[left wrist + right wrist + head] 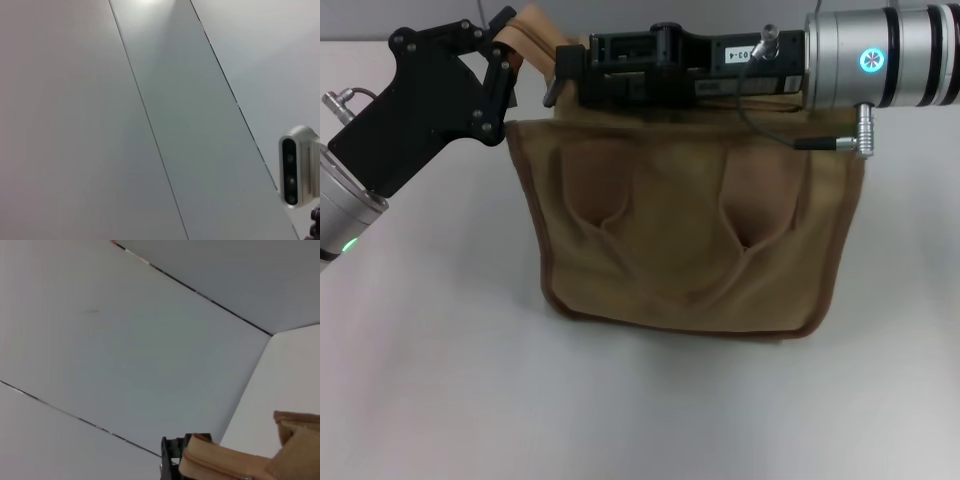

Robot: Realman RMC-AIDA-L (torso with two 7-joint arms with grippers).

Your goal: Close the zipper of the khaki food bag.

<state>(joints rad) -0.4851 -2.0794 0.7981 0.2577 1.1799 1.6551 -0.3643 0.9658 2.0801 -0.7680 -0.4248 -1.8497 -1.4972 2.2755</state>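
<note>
Head view: the khaki food bag [685, 235] stands on the white surface [640, 410], its broad tan front panel facing the camera, with darker brown piping along its sides and bottom and a brown handle strap hanging down in a loop over the front. Nothing of its inside can be seen, so whether it holds anything cannot be told. The left pincer [505, 50] reaches in at the bag's upper left corner, its fingers closed on a tan fabric strip that stands up there. The right arm lies across the bag's top edge, and the right pincer [560, 75] ends near that same left corner, hiding the top panel; its fingers' state cannot be told. The zipper shows as a brown line along the raised tan strip. Left wrist view: only pale wall panels with thin dark seams appear, plus a small grey camera unit [299, 167] at the edge; neither the bag nor the pincer shows. Right wrist view: above more pale panels, a corner of the bag [225, 460] comes into the picture with the zipper [240, 476] running along its tan top, a small shiny bit of metal on it, and a black part of the other arm's pincer [172, 455] touching the bag's end.
</note>
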